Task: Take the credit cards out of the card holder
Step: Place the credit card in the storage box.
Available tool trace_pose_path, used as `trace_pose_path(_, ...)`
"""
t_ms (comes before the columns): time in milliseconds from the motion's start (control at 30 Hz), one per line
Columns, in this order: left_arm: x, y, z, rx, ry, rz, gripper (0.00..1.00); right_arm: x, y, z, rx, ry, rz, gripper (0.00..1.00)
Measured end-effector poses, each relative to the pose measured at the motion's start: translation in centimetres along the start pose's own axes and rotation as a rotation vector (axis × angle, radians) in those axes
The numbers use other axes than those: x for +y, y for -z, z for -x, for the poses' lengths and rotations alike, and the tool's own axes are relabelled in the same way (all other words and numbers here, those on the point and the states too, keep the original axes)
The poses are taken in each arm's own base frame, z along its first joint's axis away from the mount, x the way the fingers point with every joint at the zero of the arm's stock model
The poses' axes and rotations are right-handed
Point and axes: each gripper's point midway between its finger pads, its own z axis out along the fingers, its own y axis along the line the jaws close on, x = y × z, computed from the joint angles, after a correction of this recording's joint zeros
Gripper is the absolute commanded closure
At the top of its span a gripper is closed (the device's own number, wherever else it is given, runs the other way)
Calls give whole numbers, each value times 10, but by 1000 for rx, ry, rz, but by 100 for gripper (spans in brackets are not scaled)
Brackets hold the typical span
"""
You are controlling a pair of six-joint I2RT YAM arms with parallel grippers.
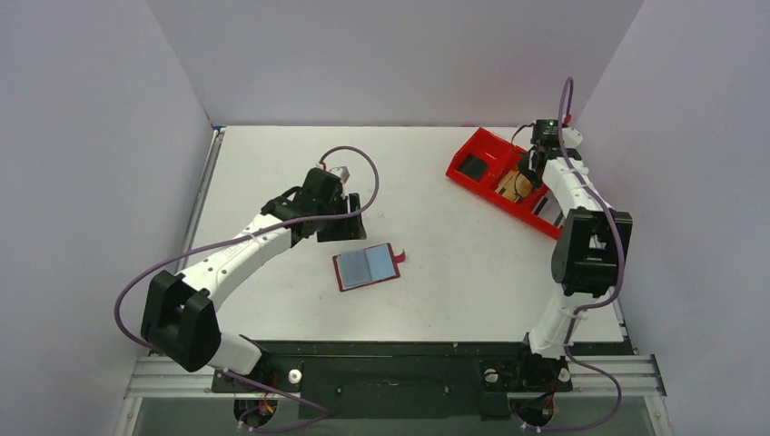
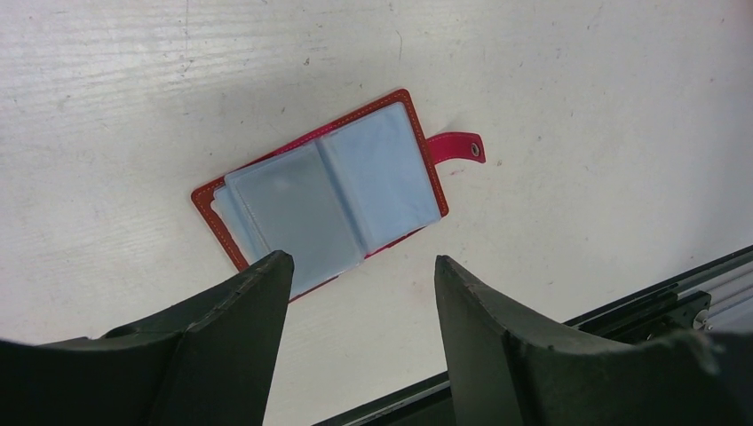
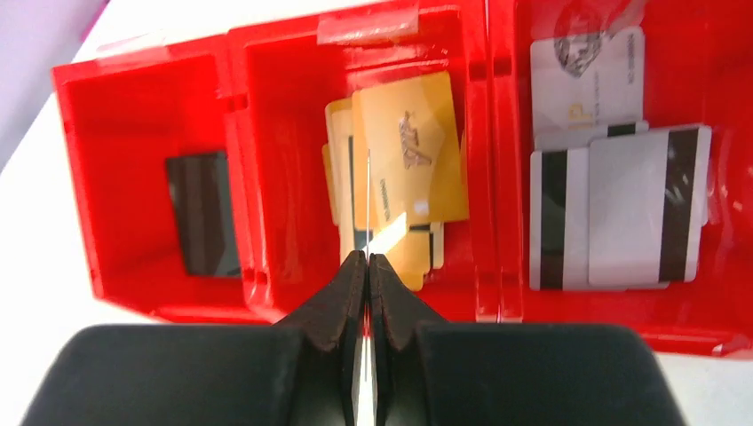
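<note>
On the table (image 1: 454,282), stitched card holder (image 2: 324,200) lies open; left jaws wide, right jaws pinch thin card (image 3: 367,200).

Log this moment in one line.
left gripper: open, near open card holder | right gripper: shut on credit card, above red bin middle compartment

Red three-compartment bin (image 3: 115,133), far right; white table (image 1: 272,163) beneath.

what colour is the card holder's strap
The strap is red, clearest in the left wrist view.
</note>
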Motion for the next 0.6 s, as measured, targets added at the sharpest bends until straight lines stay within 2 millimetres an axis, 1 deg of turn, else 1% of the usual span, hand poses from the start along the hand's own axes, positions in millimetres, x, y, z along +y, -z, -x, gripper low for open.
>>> trace_pose_path(133,2,0,-4,18,1,8,41,-8,-22,6,-1,59,-95,100)
trace_pose_path(333,4,1,-8,33,2,17,40,-21,-41,16,-15,130,-215,100)
trace_pose_path(500,5,2,-9,42,2,22,39,-35,-53,6,17,173,-285,99)
trace_pose_path(533,4,3,-8,39,3,21,38,-37,-56,5,23,179,-296,97)
trace_pose_path(567,3,3,-6,36,2,19,38,-37,-59,4,28,185,-303,91)
trace_pose_path(600,3,3,-6,34,2,18,38,-38,-62,2,35,190,-308,87)
